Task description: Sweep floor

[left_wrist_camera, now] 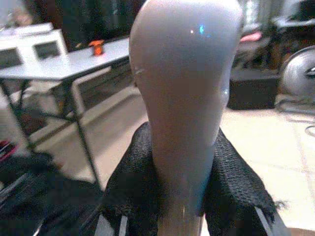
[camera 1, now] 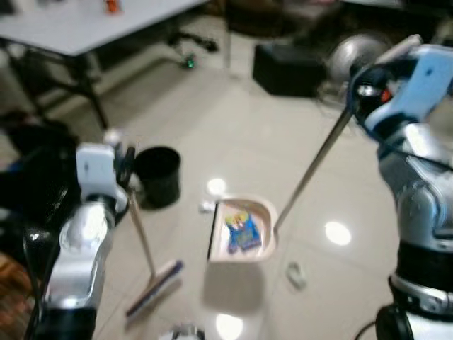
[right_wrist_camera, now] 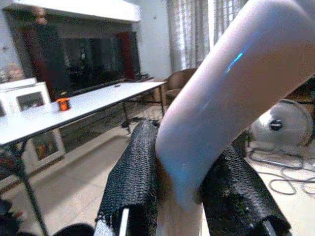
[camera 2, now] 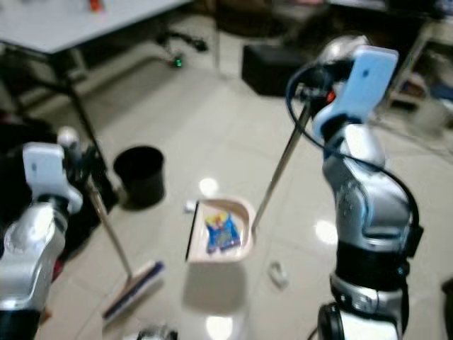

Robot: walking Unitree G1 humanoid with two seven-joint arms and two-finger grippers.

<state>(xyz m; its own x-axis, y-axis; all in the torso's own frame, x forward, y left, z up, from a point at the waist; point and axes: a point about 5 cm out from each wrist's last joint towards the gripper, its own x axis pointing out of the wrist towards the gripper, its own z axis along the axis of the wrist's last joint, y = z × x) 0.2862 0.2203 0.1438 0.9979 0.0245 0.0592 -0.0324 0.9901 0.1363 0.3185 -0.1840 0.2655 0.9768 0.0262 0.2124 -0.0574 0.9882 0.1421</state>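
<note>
The left gripper is clamped on the top of the broom handle, keeping the broom upright with its brush head resting on the tiled floor, at about eight o'clock from the dustpan. The right gripper pinches the dustpan's long handle between its black fingers, high up, so the pan can be carried off the floor without the robot bending. A blue-and-yellow wrapper already lies in the pan. A small pale scrap lies loose at about four o'clock from the pan (probably next to be swept). The black bin waits at ten o'clock, handy for emptying.
</note>
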